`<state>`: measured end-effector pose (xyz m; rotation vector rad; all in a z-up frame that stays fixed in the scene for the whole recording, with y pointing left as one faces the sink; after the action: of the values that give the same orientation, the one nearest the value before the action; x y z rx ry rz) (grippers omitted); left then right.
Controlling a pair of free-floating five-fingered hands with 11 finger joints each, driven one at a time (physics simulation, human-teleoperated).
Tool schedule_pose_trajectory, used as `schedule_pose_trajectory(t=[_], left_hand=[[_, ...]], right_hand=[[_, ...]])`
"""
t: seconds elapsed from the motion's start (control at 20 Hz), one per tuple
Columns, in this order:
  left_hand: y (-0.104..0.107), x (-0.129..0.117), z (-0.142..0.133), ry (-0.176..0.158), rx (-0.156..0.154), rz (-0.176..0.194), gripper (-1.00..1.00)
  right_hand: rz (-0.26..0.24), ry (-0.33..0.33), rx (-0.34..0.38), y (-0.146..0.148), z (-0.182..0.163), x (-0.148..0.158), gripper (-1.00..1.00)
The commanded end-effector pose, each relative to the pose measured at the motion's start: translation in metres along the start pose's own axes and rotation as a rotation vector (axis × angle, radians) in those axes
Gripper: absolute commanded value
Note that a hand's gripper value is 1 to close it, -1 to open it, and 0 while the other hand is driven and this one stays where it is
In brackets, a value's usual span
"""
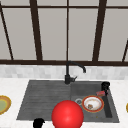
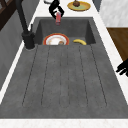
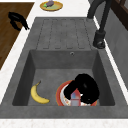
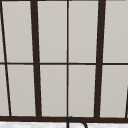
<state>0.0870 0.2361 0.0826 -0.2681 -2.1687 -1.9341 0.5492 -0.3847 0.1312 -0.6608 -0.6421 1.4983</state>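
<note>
The left hand hangs idle at the front edge of the white counter, beside the ribbed draining board of the dark grey sink; in the right side view its fingers look loosely curled and they hold nothing. To the right, in the sink basin, lies a white plate with an orange-red rim, and a yellow banana lies flat near it, not touching. Above the plate's far side, the right hand is closed from above on a small red-pink printed box, probably a drink carton. I judge this box to be light and a little compressible, so a gentle pinch on its two long sides is enough. The palm faces downward, fingers curled around the box.
</note>
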Motion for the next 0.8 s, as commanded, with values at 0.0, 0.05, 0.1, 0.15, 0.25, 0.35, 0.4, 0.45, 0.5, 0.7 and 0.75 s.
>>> schedule_pose_trajectory(t=[0.0,0.05,0.1,0.15,0.25,0.35,0.4,0.45,0.5,0.7,0.75], left_hand=[[0.000,0.000,0.000,0.000,0.000,0.000,0.00],[0.000,0.000,0.000,0.000,0.000,0.000,0.00],[0.000,0.000,0.000,0.000,0.000,0.000,0.00],[0.000,0.000,0.000,0.000,0.000,0.000,0.00],[0.000,0.000,0.000,0.000,0.000,-0.001,0.00],[0.000,0.000,0.000,0.000,0.000,-0.001,0.00],[0.000,0.000,0.000,0.000,0.000,-0.001,0.00],[0.000,0.000,0.000,0.000,0.000,-0.001,0.00],[0.000,0.000,0.000,0.000,0.000,-0.001,0.00],[0.000,0.000,0.000,0.000,0.000,-0.002,0.00],[0.000,0.000,0.000,0.000,0.000,-0.002,0.00]], right_hand=[[-0.037,-0.034,-0.001,-0.001,0.010,-0.023,1.00],[-0.041,-0.037,-0.001,-0.002,0.012,-0.029,1.00],[-0.044,-0.039,-0.001,-0.002,0.015,-0.035,1.00],[-0.047,-0.042,0.000,-0.002,0.016,-0.041,1.00],[-0.051,-0.046,0.003,0.000,0.020,-0.053,1.00],[-0.053,-0.048,0.007,0.002,0.020,-0.065,1.00],[-0.057,-0.051,-0.001,0.002,0.019,-0.072,1.00],[-0.055,-0.053,-0.001,0.002,0.019,-0.078,1.00],[-0.050,-0.057,-0.001,0.003,0.018,-0.084,1.00],[-0.048,-0.063,0.000,0.009,0.020,-0.108,1.00],[-0.049,-0.063,0.000,0.010,0.022,-0.114,1.00]])
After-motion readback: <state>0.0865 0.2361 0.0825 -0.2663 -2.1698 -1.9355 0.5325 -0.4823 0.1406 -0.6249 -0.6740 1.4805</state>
